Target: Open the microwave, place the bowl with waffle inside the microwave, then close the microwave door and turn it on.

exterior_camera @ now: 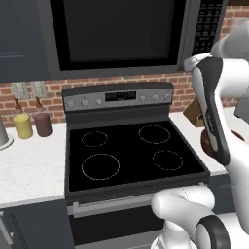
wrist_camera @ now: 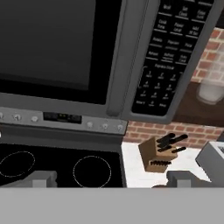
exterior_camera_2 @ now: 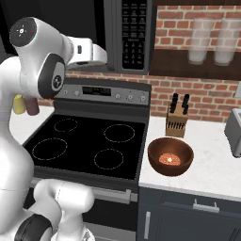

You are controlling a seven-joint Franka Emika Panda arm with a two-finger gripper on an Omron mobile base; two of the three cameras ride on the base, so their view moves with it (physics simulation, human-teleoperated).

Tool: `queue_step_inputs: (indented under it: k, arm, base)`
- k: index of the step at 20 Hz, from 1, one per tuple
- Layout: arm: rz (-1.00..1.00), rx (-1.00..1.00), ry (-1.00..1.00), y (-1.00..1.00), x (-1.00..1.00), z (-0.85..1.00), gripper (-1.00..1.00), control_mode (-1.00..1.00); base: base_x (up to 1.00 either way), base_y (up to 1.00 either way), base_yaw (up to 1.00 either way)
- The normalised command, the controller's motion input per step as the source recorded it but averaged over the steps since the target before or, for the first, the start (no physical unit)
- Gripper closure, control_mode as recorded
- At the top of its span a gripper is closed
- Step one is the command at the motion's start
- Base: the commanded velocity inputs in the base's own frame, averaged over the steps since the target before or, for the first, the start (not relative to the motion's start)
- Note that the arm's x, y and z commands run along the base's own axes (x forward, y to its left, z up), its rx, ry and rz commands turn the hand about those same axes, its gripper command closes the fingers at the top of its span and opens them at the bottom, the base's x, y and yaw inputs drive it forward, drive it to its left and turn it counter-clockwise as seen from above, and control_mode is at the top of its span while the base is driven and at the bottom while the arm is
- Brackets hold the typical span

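The microwave (exterior_camera: 116,34) hangs above the stove with its door (wrist_camera: 48,43) shut. Its curved bar handle (wrist_camera: 125,57) runs between the black window and the button panel (wrist_camera: 170,57). On the counter right of the stove sits the reddish-brown bowl (exterior_camera_2: 170,156) with the small golden waffle (exterior_camera_2: 170,159) inside it. In the left base view my forearm hides most of the bowl (exterior_camera: 206,144). My gripper (wrist_camera: 113,180) is open and holds nothing. It is raised in front of the microwave's lower right corner, well above the bowl, and faces the handle and panel.
The black-topped stove (exterior_camera: 131,151) with its knob panel (exterior_camera_2: 113,94) lies below the microwave. A knife block (exterior_camera_2: 178,120) stands behind the bowl. A toaster (exterior_camera_2: 234,132) sits at the far right. Glasses (exterior_camera_2: 207,40) stand on a shelf. Two jars (exterior_camera: 33,124) stand left of the stove.
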Motion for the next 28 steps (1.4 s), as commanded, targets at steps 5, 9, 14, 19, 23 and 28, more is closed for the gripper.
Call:
queue_step_inputs:
  k: [5, 9, 14, 19, 23, 28]
  arm:
    - [-0.01, 0.09, -0.09, -0.34, 0.49, 0.0, -1.0, -1.0]
    - [0.0, 0.12, -0.01, -0.22, 0.59, 0.0, -1.0, -1.0]
    - [0.0, 0.09, 0.02, -0.02, 0.72, 0.0, -1.0, -1.0]
    - [0.0, 0.04, 0.02, 0.0, 0.79, 0.0, -1.0, -1.0]
    - [0.0, 0.03, 0.0, 0.0, 0.73, -0.03, -1.0, -1.0]
    - [0.0, 0.01, 0.0, -0.01, 0.64, -0.17, -1.0, -1.0]
  base:
    - [0.0, 0.0, 0.0]
    - [0.0, 0.0, 0.0]
    - [0.0, 0.0, 0.0]
    - [0.0, 0.0, 0.0]
    - [0.0, 0.0, 0.0]
    - [0.0, 0.0, 0.0]
